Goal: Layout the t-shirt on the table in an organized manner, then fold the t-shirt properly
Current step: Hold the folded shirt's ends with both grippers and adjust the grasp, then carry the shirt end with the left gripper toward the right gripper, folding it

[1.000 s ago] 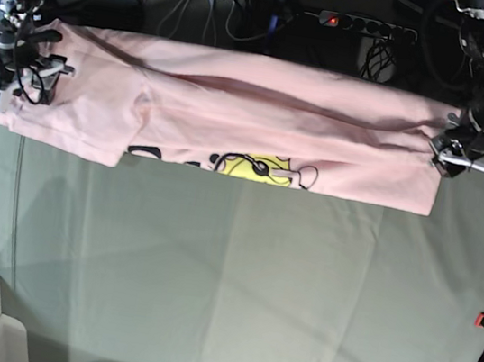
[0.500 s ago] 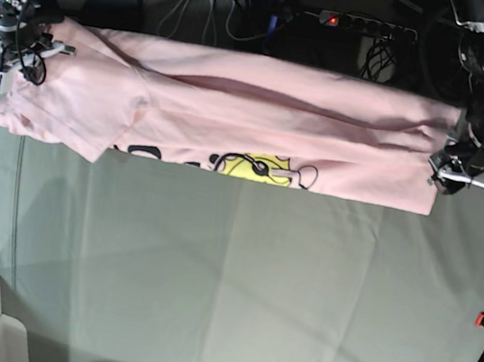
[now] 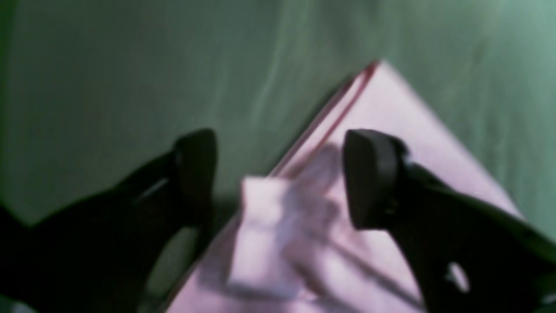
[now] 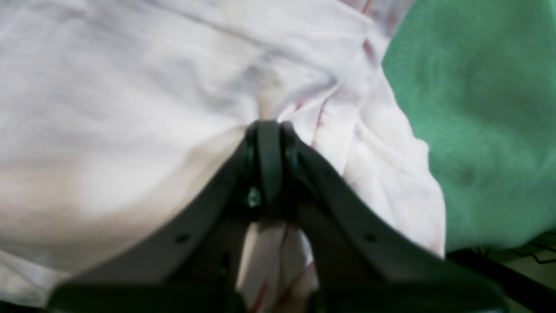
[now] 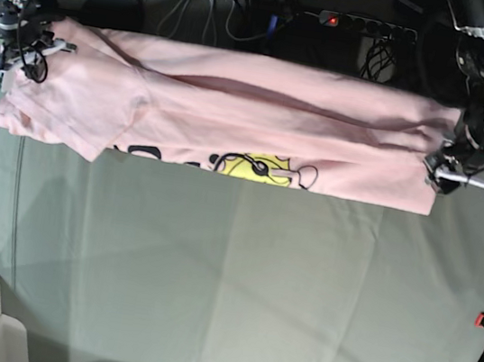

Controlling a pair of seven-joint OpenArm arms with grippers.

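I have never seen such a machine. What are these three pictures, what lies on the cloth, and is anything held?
This is a robot with two arms, each ending in a pincer. One camera looks down on the whole table; the other two sit on the wrists, close behind each pincer. A pink t-shirt, folded into a long band, lies across the green-grey cloth. The right pincer is shut, pinching the shirt fabric at one end. The left pincer is open, over the shirt's corner at the other end, gripping nothing. Cables and a power strip lie beyond the table.
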